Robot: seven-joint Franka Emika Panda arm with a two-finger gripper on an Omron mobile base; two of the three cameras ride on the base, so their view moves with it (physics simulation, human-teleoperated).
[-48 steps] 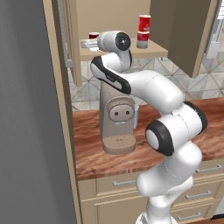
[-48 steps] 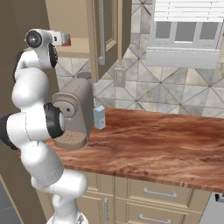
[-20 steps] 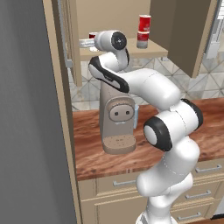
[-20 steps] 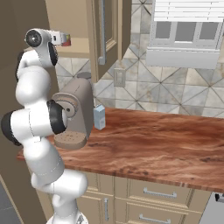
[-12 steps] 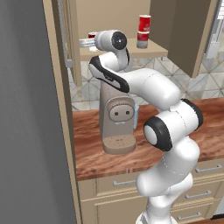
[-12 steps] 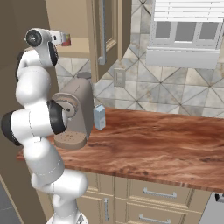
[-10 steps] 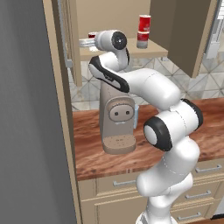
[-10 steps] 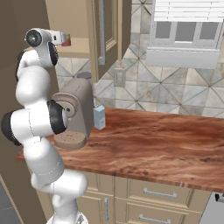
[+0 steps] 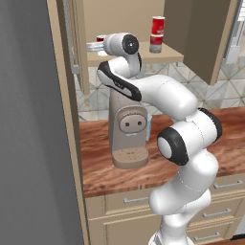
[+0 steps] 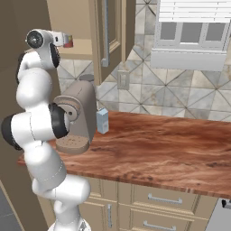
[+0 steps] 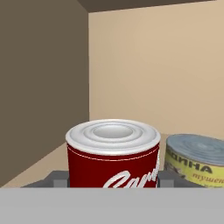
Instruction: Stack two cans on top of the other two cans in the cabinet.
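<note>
Left base view: the cabinet [image 9: 122, 19] hangs open above the tabletop [image 9: 98, 158], its plain shelf [image 9: 162, 56] running from a left wall post to the open door [image 9: 203, 33] at the right. The arm reaches up so that the hand [image 9: 95, 46] lies level over the left end of the shelf, pointing left, low down and near the left wall. A dark red can [image 9: 100, 38] peeks above the hand there. Well apart to the right, a bright red can [image 9: 158, 24] stands on top of a greyish can [image 9: 155, 43], with bare shelf between the pair and the hand. Below, a coffee machine [image 9: 127, 129] stands on the tabletop directly under the arm.

Right base view: the hand [image 10: 64, 40] points right at shelf height, a bit of red can showing at its tip. The cabinet door [image 10: 108, 31] stands just right of it. The tabletop [image 10: 171, 149] stretches bare to the right of the coffee machine [image 10: 79, 115] and a small blue carton [image 10: 103, 120].

Hand view: the dark red can [image 11: 113, 153] sits upright between the two dark fingertips [image 11: 59, 178], which press in at its sides, so the hand is closed on it. Just right, nearly touching, is a low greyish can with a yellow label [image 11: 197, 159]. The cabinet's side wall is near on the left; the back wall lies far behind with open shelf before it.
</note>
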